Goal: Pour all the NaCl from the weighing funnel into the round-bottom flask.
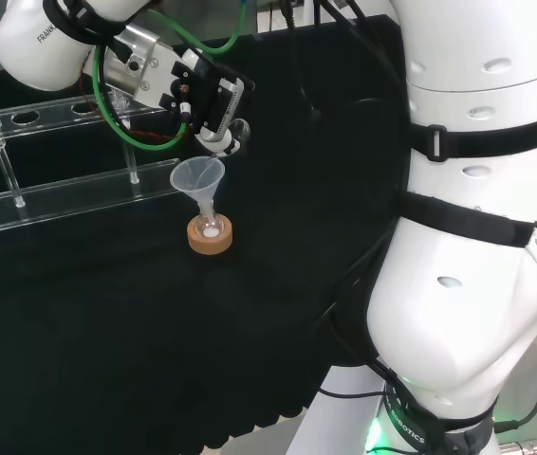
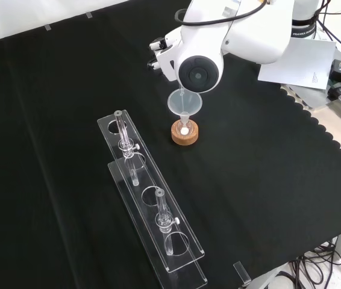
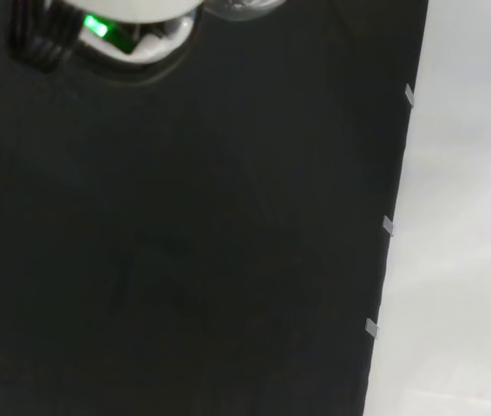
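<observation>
Long clear plastic tube rack [image 2: 152,205] lying on black cloth [image 2: 50,150], upright glass tubes in it [image 2: 124,137], white paper sheet [image 2: 297,63] at cloth's edge

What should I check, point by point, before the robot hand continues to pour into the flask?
1. Flask seated upright in the cork ring: ok; the round-bottom flask is clear, with white powder at its bottom.
2. Clear funnel standing in the flask neck: ok, stem pointing down into it.
3. Robot hand above the funnel: ok in the head view, just above and beside the rim.
4. Weighing funnel in the robot hand: cannot tell; a small clear piece shows at the fingers, its contents are not readable.
5. Powder spilled on the black cloth: ok, none visible near the ring.
6. Acrylic rack apart from the flask: ok.
</observation>
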